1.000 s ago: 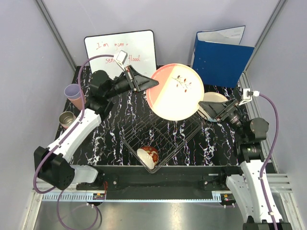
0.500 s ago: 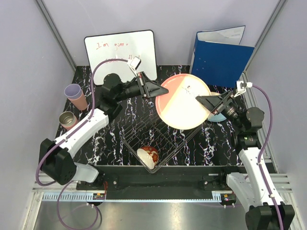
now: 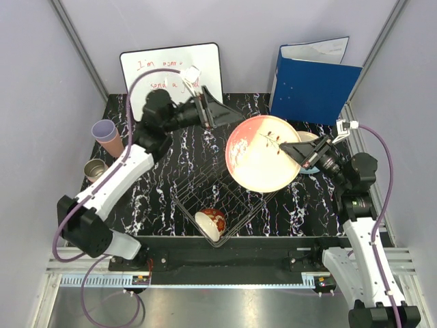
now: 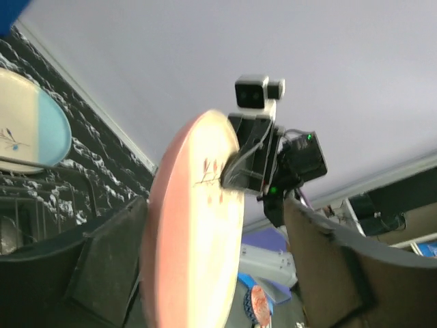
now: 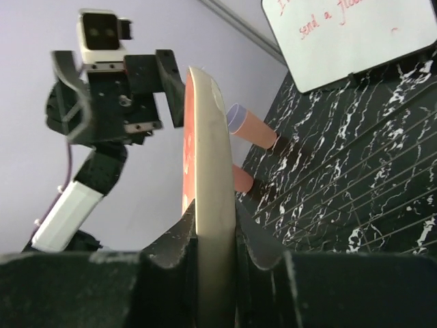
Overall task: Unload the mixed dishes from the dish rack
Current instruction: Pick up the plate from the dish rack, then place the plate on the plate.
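Observation:
A cream-pink plate (image 3: 261, 156) with a twig drawing hangs tilted above the black wire dish rack (image 3: 188, 205). My right gripper (image 3: 290, 148) is shut on its right rim; in the right wrist view the plate's edge (image 5: 208, 171) is pinched between the jaws (image 5: 215, 236). My left gripper (image 3: 229, 114) stands open at the plate's upper left. In the left wrist view the plate (image 4: 194, 232) sits between the spread fingers (image 4: 102, 266) without being gripped. A second plate (image 3: 312, 139) lies on the table behind the right gripper. A cream-and-brown bowl (image 3: 212, 222) rests in the rack's near corner.
A lavender-rimmed pink tumbler stack (image 3: 108, 135) and a metal can (image 3: 95, 171) stand at the table's left edge. A whiteboard (image 3: 171, 72) and a blue folder (image 3: 314, 85) lean against the back wall.
The plate moved right, across from the left arm. The right gripper shut on its right rim, then the left gripper opened and let go.

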{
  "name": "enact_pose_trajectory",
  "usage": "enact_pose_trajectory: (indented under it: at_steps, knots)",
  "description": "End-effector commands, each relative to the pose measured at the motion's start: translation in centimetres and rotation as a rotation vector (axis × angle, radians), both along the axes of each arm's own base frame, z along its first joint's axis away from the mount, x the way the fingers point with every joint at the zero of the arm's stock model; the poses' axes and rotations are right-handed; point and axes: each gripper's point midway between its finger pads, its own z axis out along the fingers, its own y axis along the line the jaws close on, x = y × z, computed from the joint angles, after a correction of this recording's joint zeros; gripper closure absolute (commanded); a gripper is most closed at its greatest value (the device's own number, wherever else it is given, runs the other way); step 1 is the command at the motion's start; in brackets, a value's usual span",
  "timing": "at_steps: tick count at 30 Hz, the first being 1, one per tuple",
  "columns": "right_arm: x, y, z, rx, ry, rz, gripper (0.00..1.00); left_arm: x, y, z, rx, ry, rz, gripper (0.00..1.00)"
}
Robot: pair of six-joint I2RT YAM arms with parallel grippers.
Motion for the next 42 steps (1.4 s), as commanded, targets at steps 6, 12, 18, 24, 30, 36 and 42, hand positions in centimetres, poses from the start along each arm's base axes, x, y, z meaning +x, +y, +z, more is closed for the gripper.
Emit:
enact_pose_trajectory:
  at_steps: [6, 12, 18, 24, 30, 36, 42]
  knots:
    - [1.0, -2.7, 2.7, -0.047, -0.007, -0.224, 1.00, 3.5, 13.4, 7.7, -0.060, -0.223, 0.563, 0.01]
    - [5.8, -8.7, 0.4, 0.043, 0.161, -0.516, 1.00, 1.9, 15.5, 4.1, -0.028, -0.196, 0.673, 0.01]
    - [9.3, -15.1, 0.0, 0.126, 0.168, -0.778, 1.00, 0.6, 16.1, 0.8, 0.000, -0.171, 0.687, 0.01]
    - [12.5, -18.5, -0.3, 0.171, 0.204, -0.839, 1.00, 0.5, 15.7, -0.7, 0.042, -0.148, 0.661, 0.01]
    - [13.7, -21.3, -4.9, 0.113, 0.294, -0.937, 1.00, 0.5, 15.4, -2.6, 0.060, -0.114, 0.642, 0.01]
    - [14.5, -23.0, -9.0, 0.112, 0.360, -0.972, 1.00, 0.4, 14.9, -3.3, 0.082, -0.107, 0.628, 0.01]
    - [15.6, -22.9, -12.4, 0.106, 0.429, -0.944, 1.00, 0.5, 14.7, -4.2, 0.086, -0.091, 0.618, 0.01]
